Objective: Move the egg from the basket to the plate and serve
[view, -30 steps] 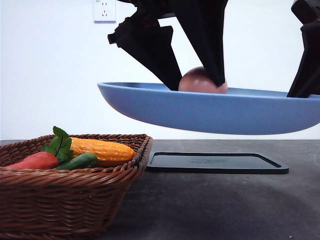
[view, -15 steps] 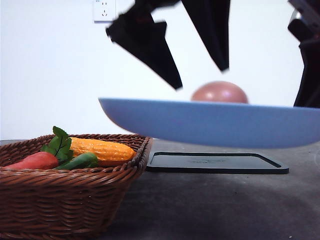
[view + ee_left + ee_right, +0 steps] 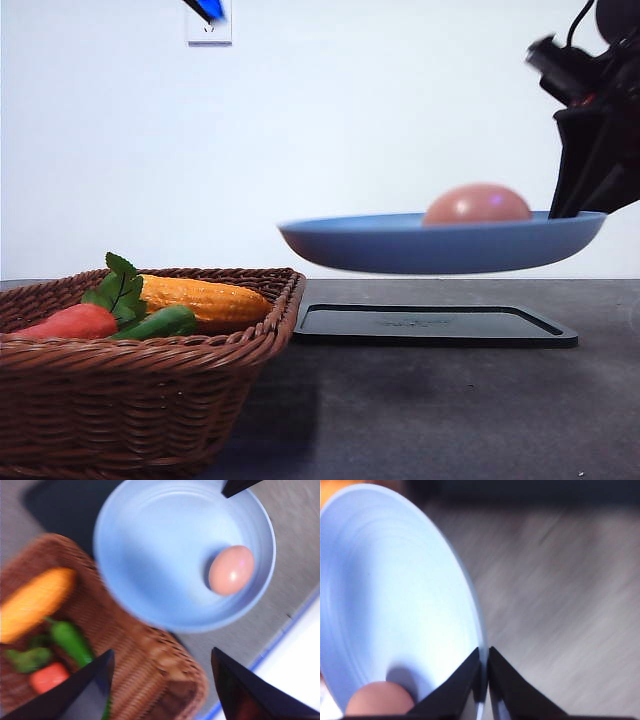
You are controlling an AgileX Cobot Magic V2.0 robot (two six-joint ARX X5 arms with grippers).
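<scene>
1. Now the right tool is pinched tight on the rim of the plate, one finger on each face of the rim, and holds the plate in the air above the black tray.
2. Inside the plate, the egg rests on the floor of the dish toward the gripped edge, at about 3 o'clock of the plate's centre in the front view.
3. The left tool is spread wide and holds nothing; its wrist view looks down on plate and egg from above.
4. Further out, at 8 o'clock from the plate in the front view, the basket sits on the table with the corn, the carrot and a green vegetable in it.
5. My reading: the transfer is done, since the egg lies on the plate and not in the basket. Serving is left; the plate is not yet set down, probably onto the tray.
</scene>
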